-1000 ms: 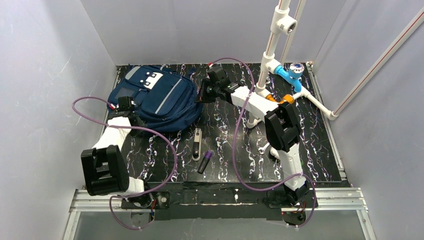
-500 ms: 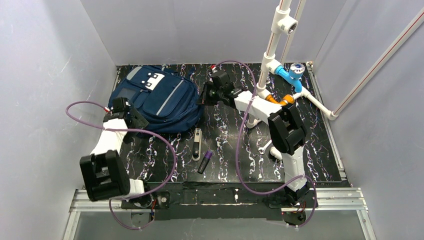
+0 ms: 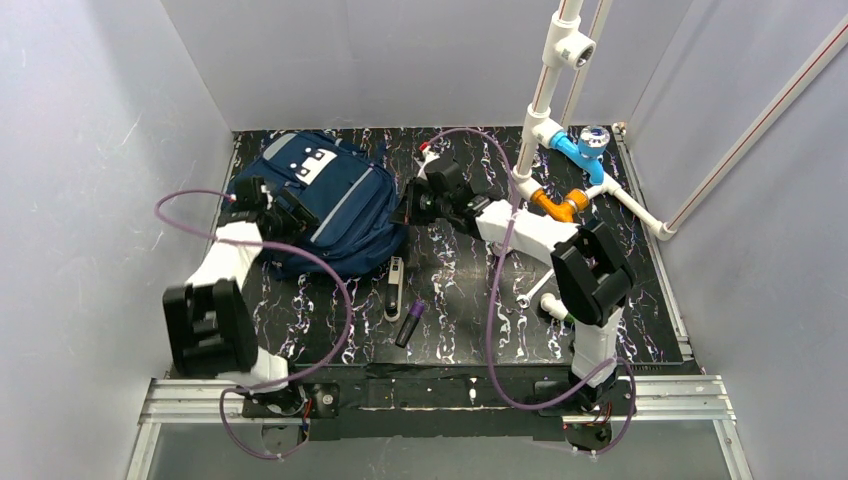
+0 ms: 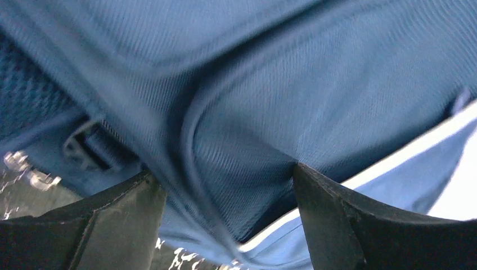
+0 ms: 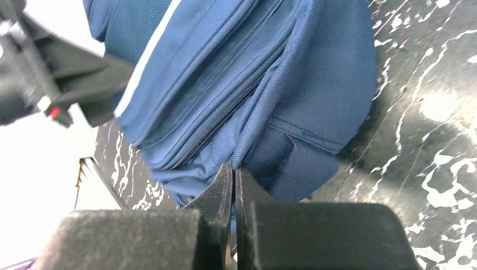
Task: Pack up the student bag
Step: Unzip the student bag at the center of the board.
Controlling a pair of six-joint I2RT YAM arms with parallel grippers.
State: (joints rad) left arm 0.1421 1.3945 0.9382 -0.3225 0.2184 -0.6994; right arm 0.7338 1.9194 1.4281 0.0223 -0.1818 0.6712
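Finding: student bag (image 3: 330,200) lies far-left on counter (image 3: 640,300); left end effector (image 4: 225,185) spread over its fabric, right end effector (image 5: 234,180) closed at its edge. Advise straddling a fold before closing.

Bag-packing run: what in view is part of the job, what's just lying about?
Job: student bag; left pincer, open over it; right pincer, shut on its edge.
Lying about: purple-capped marker; grey flat tool; white pipe rig.
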